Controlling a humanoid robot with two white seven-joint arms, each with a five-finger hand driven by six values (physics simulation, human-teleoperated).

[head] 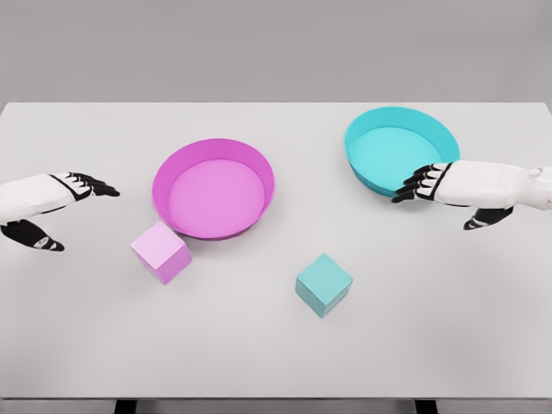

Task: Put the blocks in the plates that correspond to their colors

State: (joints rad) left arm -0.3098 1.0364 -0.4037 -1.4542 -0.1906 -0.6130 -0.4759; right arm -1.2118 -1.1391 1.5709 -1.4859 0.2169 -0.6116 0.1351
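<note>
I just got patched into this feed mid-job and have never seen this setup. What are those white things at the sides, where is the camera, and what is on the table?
This is a simulator's render, seen from a camera on the robot's head looking down at a white table. The white limbs are its two arms, each ending in a black-fingered five-finger hand. The left hand comes in from the picture's left, the right hand from the right, at the near rim of the cyan plate. Both hands have relaxed fingers and hold nothing. On the table are a pink plate with a pink block just outside its near-left rim, and a cyan block lying alone nearer the camera. Both plates are empty.
</note>
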